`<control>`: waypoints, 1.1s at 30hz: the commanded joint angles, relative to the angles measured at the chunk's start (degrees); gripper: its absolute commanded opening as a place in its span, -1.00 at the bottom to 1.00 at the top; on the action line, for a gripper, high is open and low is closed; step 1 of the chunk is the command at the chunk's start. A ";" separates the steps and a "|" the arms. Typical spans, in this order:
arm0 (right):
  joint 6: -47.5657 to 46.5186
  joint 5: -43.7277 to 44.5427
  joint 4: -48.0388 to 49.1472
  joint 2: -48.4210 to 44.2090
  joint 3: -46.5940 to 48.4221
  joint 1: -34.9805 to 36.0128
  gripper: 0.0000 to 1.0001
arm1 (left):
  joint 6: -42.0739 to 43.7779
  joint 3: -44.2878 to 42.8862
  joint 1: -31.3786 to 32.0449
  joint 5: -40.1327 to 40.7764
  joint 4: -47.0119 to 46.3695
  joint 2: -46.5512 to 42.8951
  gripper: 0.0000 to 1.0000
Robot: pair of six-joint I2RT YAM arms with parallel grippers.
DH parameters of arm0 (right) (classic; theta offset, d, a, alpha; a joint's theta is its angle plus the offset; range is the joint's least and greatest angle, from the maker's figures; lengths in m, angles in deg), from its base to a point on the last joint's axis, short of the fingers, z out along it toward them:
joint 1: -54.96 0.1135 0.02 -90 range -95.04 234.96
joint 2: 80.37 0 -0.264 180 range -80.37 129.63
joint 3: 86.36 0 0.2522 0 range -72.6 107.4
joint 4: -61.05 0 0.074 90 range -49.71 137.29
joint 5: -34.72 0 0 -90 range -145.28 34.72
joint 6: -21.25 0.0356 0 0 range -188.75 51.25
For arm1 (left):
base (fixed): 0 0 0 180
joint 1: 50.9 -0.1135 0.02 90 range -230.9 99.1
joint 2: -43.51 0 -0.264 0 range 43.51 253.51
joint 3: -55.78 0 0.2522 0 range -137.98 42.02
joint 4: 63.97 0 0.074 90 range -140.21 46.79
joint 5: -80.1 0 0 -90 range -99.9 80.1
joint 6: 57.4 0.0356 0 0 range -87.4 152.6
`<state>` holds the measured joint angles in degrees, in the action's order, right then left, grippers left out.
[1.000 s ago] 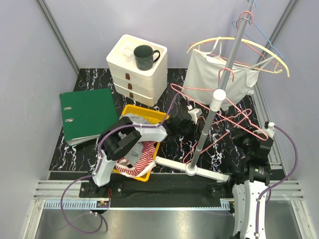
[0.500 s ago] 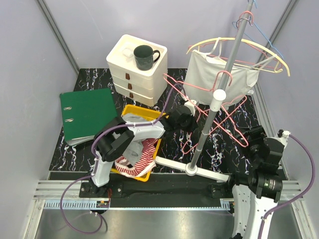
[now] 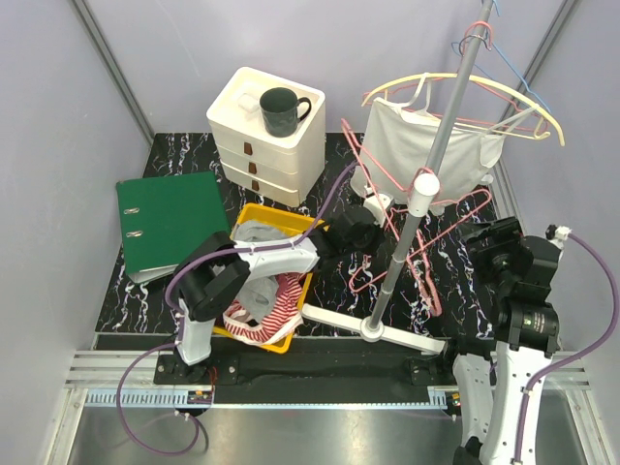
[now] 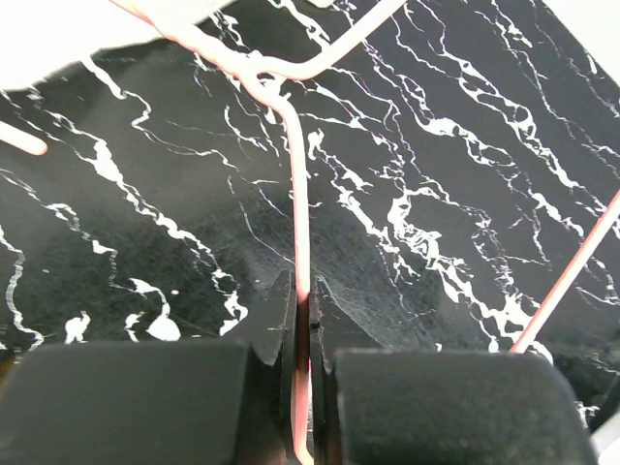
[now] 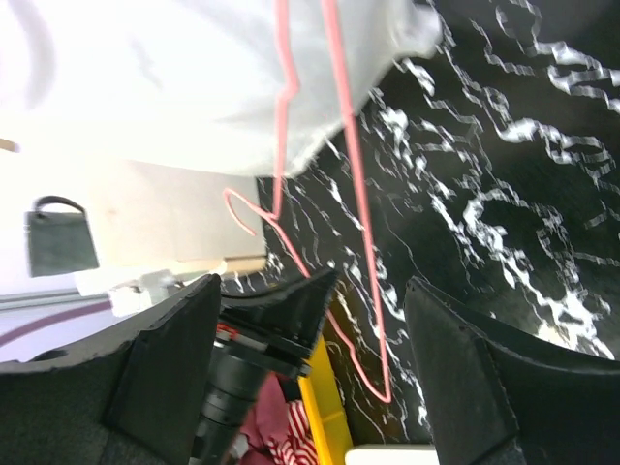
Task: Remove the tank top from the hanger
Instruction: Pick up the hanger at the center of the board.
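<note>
While on yellow hanger (image 3: 516, 95), white tank top (image 3: 402, 145).

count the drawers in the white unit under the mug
3, stacked in the white drawer unit at the back of the table: top drawer, middle drawer, bottom drawer, each with a brown handle. None appears hidden.

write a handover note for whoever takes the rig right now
Left gripper: shut on the wire of a pink hanger.
Right gripper: open, holding nothing, right of the rack.
Tank top: hangs up on the rack, seemingly on the yellow hanger; neither gripper touches it.
Done: no part of the removal shows yet.
Left: grasp the top and slip it off its hanger.
</note>
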<state>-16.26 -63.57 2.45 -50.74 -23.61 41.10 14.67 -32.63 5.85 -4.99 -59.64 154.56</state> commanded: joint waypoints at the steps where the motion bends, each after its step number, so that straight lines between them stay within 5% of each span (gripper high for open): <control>1: -3.09 3.45 1.34 2.45 4.62 0.16 0.71 | 3.43 -1.28 0.20 3.53 -2.35 -3.29 -1.00; 7: -2.66 4.44 2.64 -0.36 2.69 0.16 0.70 | 4.66 -1.11 0.55 3.09 -3.04 -2.68 -1.00; 15: 2.88 -14.29 11.17 13.52 4.18 0.16 0.65 | 8.17 -1.64 2.13 6.07 -4.28 -2.59 -1.00; 33: 14.04 -5.34 19.35 18.62 -4.52 0.16 0.34 | 13.80 1.44 6.61 14.08 -8.85 -5.05 -1.00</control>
<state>-4.81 -72.36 18.80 -30.94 -27.57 41.10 26.82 -31.54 11.68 6.02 -62.77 152.72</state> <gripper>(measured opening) 0.681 0.033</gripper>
